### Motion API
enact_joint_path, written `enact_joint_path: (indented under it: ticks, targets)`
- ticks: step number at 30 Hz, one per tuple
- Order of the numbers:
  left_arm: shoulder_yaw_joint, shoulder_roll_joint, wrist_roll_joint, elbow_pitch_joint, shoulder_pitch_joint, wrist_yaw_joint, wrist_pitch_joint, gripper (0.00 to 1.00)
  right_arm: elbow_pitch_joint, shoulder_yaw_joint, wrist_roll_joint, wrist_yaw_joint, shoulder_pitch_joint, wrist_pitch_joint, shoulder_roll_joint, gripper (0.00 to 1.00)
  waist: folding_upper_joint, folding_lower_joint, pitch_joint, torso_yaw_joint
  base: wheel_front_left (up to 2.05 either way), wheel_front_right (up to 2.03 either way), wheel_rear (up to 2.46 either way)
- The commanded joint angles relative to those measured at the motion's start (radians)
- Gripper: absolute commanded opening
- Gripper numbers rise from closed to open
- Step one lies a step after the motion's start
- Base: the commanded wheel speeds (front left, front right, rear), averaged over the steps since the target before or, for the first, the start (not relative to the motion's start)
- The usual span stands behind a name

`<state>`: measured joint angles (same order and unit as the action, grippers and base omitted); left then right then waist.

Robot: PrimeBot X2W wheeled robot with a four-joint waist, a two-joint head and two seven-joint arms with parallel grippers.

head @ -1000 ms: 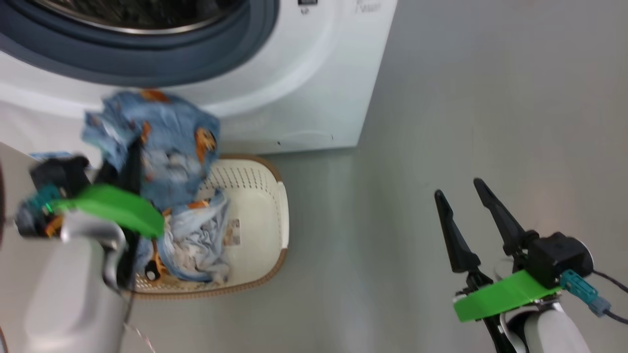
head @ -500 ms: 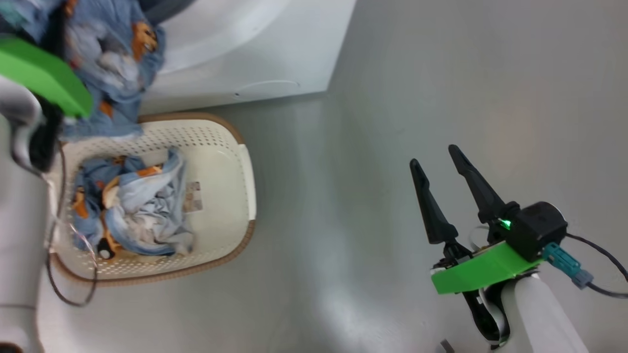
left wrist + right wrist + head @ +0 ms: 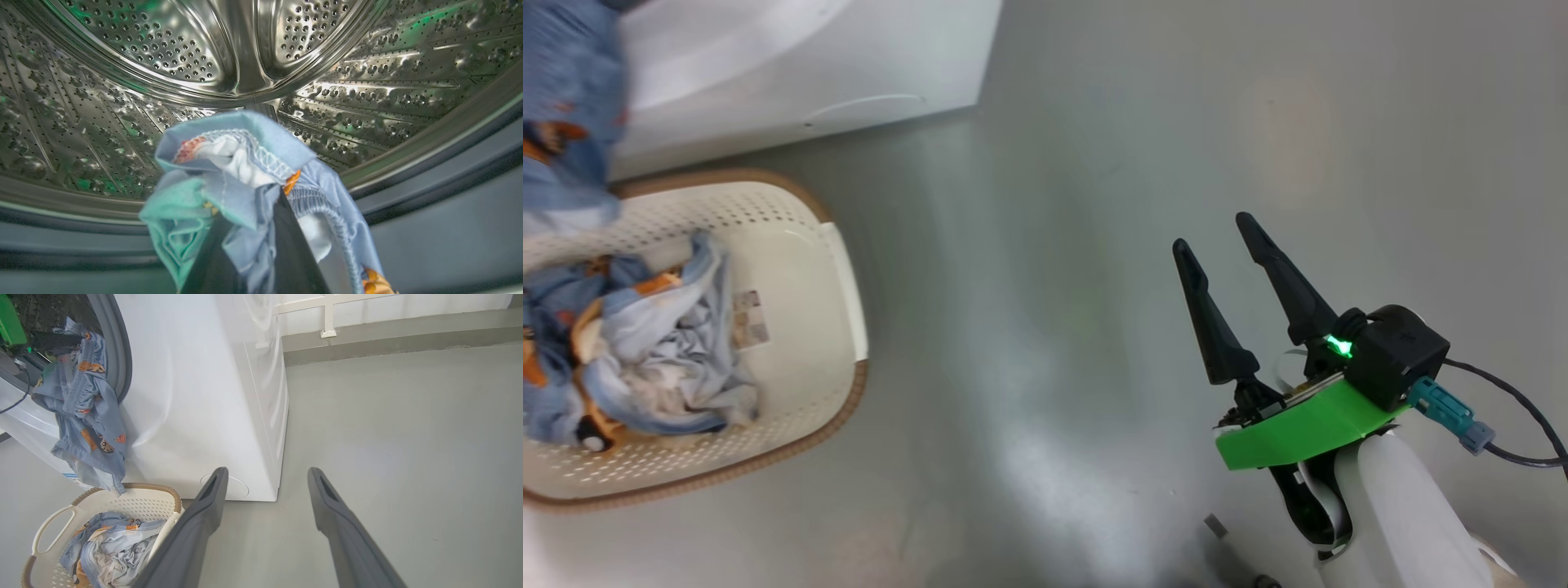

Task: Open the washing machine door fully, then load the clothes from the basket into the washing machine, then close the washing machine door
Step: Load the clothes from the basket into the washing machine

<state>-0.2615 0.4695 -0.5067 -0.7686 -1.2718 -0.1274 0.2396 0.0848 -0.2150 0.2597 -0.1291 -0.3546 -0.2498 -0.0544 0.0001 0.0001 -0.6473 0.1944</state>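
Two long dark fingers of the right gripper hover over bare grey floor, its jaws wide apart and holding nothing. Off to its left, the basket sits on the floor just in front of the washing machine, with a crumpled heap of clothes lying in it. Above the basket, one light-blue garment hangs down the machine's white front from its open mouth. The lower hem reaches about to the basket's rim, though I cannot tell if it touches. The left gripper has its jaws closed on the top of that garment, with bunched fabric wrapped round both fingers, level with the grey door seal. Beyond the seal opens the steel drum, its holed walls shining.
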Motion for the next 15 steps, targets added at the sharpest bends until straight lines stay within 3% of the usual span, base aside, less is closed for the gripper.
enact_joint_path:
  ticks: [1,9,15]
  targets:
    - [0.026,0.075,-0.008,0.016,-0.057,-0.003,-0.005,0.00,-0.027,-0.028,0.018,-0.002,0.008,-0.012,0.004,1.00,-0.0001,-0.0001,-0.040,0.043,0.00,0.00,0.00]
    - [0.037,0.126,0.023,-0.024,-0.197,0.023,-0.084,0.00,-0.046,-0.059,0.040,-0.002,-0.004,-0.012,0.004,1.00,-0.0001,-0.0001,-0.093,0.095,0.00,0.00,0.00]
    - [0.023,0.144,0.101,-0.037,-0.280,0.092,-0.259,0.00,-0.055,-0.070,0.049,-0.002,-0.013,-0.012,0.004,1.00,-0.0001,-0.0001,-0.125,0.110,0.00,0.00,0.00]
